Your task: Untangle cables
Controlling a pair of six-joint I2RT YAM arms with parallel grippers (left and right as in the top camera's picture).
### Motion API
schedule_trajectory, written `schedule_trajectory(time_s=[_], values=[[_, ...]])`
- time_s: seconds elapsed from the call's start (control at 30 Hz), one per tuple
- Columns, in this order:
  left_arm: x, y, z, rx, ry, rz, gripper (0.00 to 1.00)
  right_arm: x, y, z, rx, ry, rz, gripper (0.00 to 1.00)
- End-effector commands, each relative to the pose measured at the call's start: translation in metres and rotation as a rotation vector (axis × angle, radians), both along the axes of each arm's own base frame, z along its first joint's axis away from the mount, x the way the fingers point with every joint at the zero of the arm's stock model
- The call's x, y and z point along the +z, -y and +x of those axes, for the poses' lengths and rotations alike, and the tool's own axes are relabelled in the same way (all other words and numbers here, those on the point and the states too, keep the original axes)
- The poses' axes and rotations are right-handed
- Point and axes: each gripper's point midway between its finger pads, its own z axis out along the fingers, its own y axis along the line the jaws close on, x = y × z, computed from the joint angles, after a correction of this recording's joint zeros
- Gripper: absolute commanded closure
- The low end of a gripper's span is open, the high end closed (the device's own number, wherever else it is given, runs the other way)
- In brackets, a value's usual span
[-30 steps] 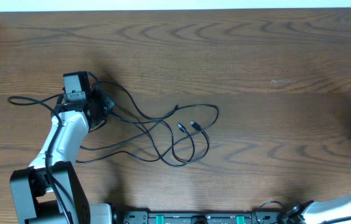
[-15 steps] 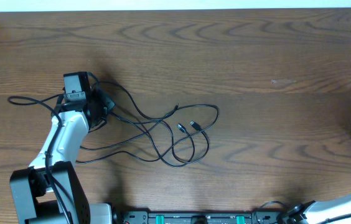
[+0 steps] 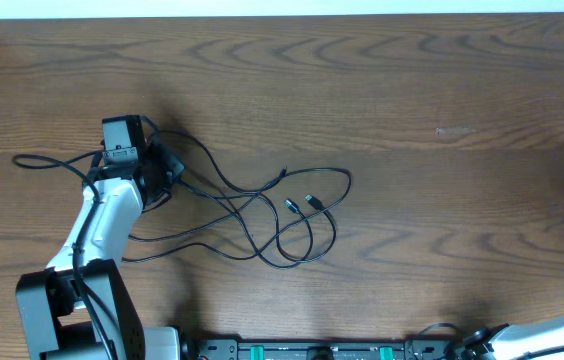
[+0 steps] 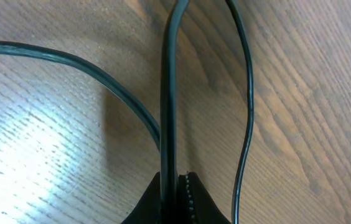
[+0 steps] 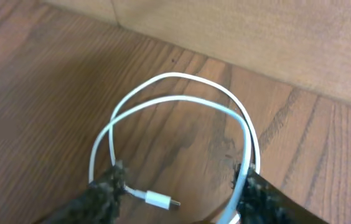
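- Clamping one strand of the black cables [image 3: 252,205], the left gripper [image 3: 165,166] sits at the left of the overhead view. It is at the end of the left arm [image 3: 102,225], which rises from the lower left corner.
- Left wrist view: the jaws are clenched on a black strand at bottom centre. The strand runs straight up the frame from the fingertips.
- Left wrist view: a second black strand curves in from the left edge and meets the clamped strand just above the jaws. A third, thinner strand bends down the right of centre. Both lie on the wood.
- Overhead view: the black cables lie loose on the table [image 3: 412,80]. They run from a bend at far left, past the left gripper, into overlapping loops at centre frame. Two small plug ends lie close together just right of centre.
- Overhead view: the right arm [image 3: 562,335] shows only at the lower right corner; its gripper is outside that view.
- Right wrist view: the right gripper [image 5: 182,186] jaws are released and stand wide apart.
- Right wrist view: the white cable [image 5: 182,78] forms a double loop in mid-frame, passing just beside each fingertip. Whether it touches them cannot be told. Its plug end lies at lower centre, near the finger on the left of the frame.
- Right wrist view: a pale board [image 5: 256,37] crosses the upper right of the frame.
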Motion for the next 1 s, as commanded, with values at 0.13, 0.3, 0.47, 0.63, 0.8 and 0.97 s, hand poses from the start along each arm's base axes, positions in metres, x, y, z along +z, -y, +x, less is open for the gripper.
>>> schedule_trajectory(time_s=[0.13,0.3,0.47,0.63,0.8,0.97], values=[[0.004,-0.001,0.009,-0.018,0.042,0.012,0.93,0.037,-0.002,0.005,0.025,0.014,0.01,0.07],[0.005,-0.002,0.012,-0.034,0.056,0.027,0.92,0.022,-0.027,-0.008,0.017,-0.046,0.137,0.01],[0.004,-0.002,0.01,-0.054,0.049,0.036,0.92,0.031,-0.05,-0.008,0.023,-0.002,0.222,0.01],[0.003,-0.001,0.007,-0.063,0.035,0.038,0.92,0.067,-0.079,-0.006,0.043,0.045,0.245,0.01],[0.003,-0.001,0.007,-0.064,0.035,0.037,0.92,0.109,-0.139,0.046,0.269,0.228,0.325,0.01],[0.003,0.0,0.006,-0.066,0.033,0.033,0.93,0.12,-0.227,0.102,0.595,0.307,0.472,0.01]])
